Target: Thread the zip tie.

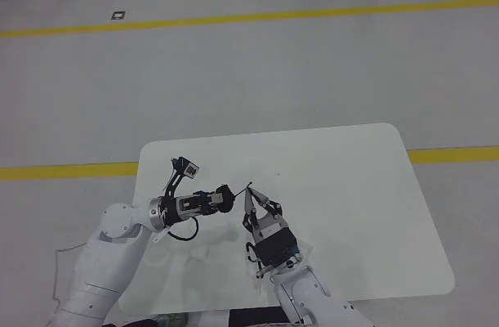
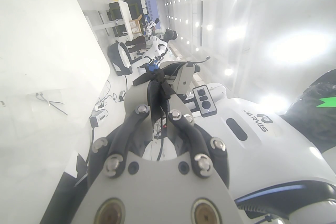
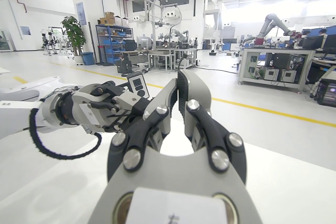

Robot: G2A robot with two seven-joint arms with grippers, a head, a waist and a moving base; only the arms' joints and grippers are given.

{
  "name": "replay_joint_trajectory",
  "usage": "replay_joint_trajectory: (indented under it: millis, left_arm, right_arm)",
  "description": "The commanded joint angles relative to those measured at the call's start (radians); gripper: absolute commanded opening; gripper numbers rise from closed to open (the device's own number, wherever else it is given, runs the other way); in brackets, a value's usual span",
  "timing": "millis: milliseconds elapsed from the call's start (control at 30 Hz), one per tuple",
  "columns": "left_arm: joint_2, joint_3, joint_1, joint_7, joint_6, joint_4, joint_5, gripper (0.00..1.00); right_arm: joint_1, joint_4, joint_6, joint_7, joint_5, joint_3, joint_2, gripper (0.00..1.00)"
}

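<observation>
Two arms meet over table [image 1: 355, 204]: right gripper [image 3: 178, 83] fingers pinch zip tie [image 3: 183, 58]; left gripper [image 1: 228, 197] fingers closed, contents unclear.

Thin black zip tie [image 3: 181, 62], raised in the air, pinched in the closed right hand [image 3: 178, 79], its tip sticking out beyond the fingertips.

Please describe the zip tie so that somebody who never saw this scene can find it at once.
On the white table, look above its left part, where the left pincer meets the right pincer. Between their tips is the zip tie, a black strip nipped in the shut right one; it is far thinner than anything around it.
</observation>
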Motion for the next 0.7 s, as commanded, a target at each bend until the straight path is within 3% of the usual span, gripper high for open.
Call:
replay_joint_trajectory:
  millis: [0,667]
  left_arm:
    - [0.0,0.0,0.0,0.0,0.0,0.0,0.0,0.0]
    - [0.0,0.0,0.0,0.0,0.0,0.0,0.0,0.0]
  right_arm:
    - [0.003,0.001,0.0,0.002,0.0,-0.007,0.001,0.0]
    - [0.023,0.008,0.0,0.01,0.0,-0.05,0.032,0.0]
